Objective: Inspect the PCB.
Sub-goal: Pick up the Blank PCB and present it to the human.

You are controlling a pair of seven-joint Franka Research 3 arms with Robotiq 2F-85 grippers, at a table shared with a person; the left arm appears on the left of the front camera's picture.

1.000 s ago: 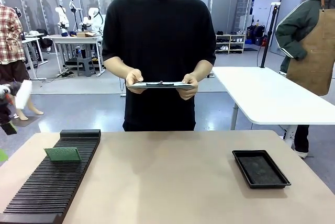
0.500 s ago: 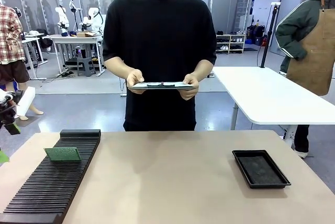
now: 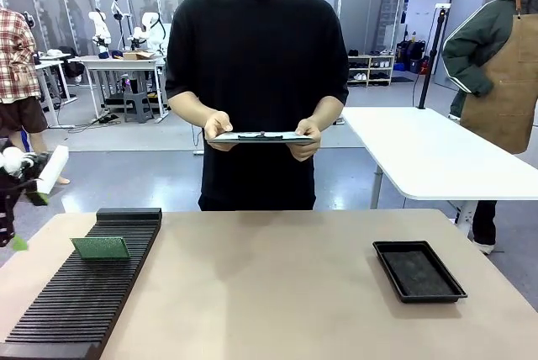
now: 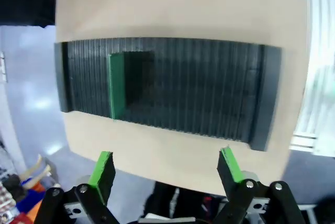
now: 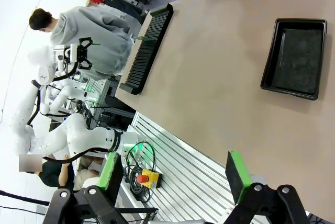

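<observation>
The PCB (image 3: 101,247) is a thin green board standing on edge in a slot of the black slotted rack (image 3: 84,293) on the table's left side. In the left wrist view the PCB (image 4: 116,85) shows edge-on in the rack (image 4: 209,93), well beyond my open left gripper (image 4: 166,166), which holds nothing. From the front, my left gripper (image 3: 30,220) hangs off the table's left edge, apart from the rack. My right gripper (image 5: 174,172) is open and empty, high above the table's near edge, with the PCB (image 5: 140,38) far off.
A black shallow tray (image 3: 418,271) lies on the table's right side; the right wrist view also shows the tray (image 5: 293,59). A person at the far side holds a grey clipboard (image 3: 259,136) in both hands. Bare tabletop lies between rack and tray.
My left gripper has come further into view at the left edge, moving slightly right toward the table. The PCB, the tray and the person's hands have not moved.
</observation>
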